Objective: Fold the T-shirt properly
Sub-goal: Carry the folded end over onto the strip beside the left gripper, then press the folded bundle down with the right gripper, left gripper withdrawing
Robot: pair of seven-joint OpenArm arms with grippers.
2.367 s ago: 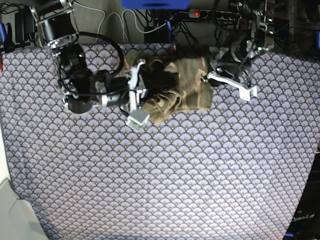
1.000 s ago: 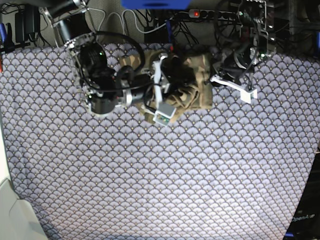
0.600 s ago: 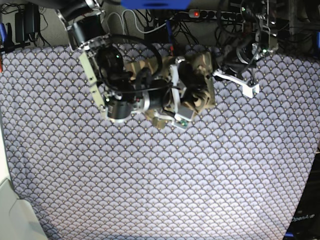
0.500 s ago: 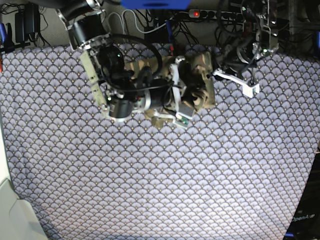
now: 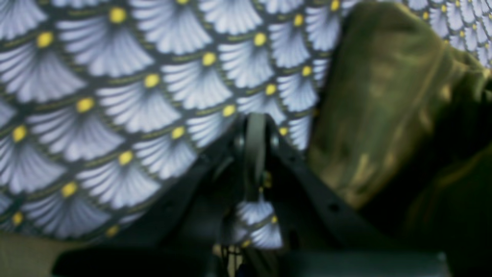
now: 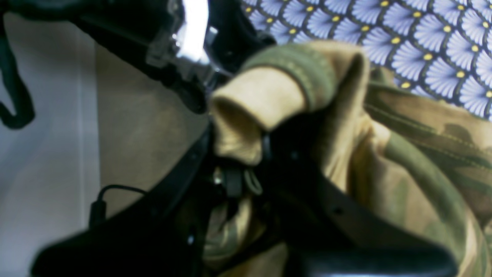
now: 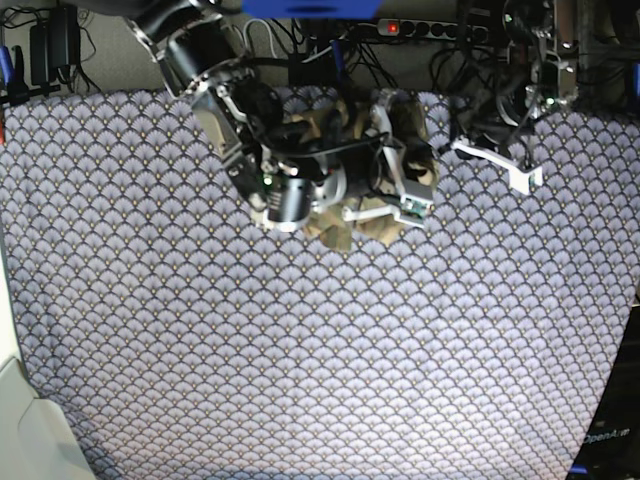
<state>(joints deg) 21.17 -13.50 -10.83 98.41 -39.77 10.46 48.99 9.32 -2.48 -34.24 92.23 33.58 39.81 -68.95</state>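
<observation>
T-shirt lies bunched, not yet neatly folded, at the far middle of the patterned surface, right gripper jaws clenched on a cloth fold, left gripper jaws shut and empty to its right; you have open room on the near side.
</observation>
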